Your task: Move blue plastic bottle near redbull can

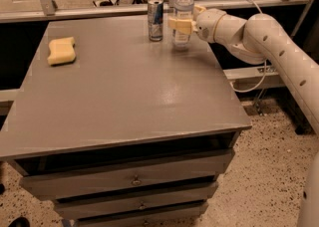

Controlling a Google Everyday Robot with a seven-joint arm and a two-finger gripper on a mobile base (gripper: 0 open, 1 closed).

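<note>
Reaching in over the right edge of the tabletop, one white arm (279,47) ends in one gripper (182,22) at the far edge, a little right of its middle. The gripper is opening around the blue plastic bottle (183,3): a pale yellowish finger (176,24) crosses the front of the bottle at about mid-height, and a second one shows just behind the bottle on its right side. The bottle, the only one, stands upright with its white cap on top. Whether its base rests on the surface or hangs just above it cannot be told.

One redbull can (155,19) stands upright on the table just beside the bottle, on its left, with a narrow gap between the two. Its silver rim sits lower than the bottle's cap. Both are near the far edge, well apart from the near edge.

One yellow sponge (62,51) lies flat near the far-left corner, well apart from the can and the bottle.

The grey table (124,101) lies beneath these three things. Below its near edge, three drawer fronts (134,178) are stacked one under another, and a small knob shows on each of the upper two.
</note>
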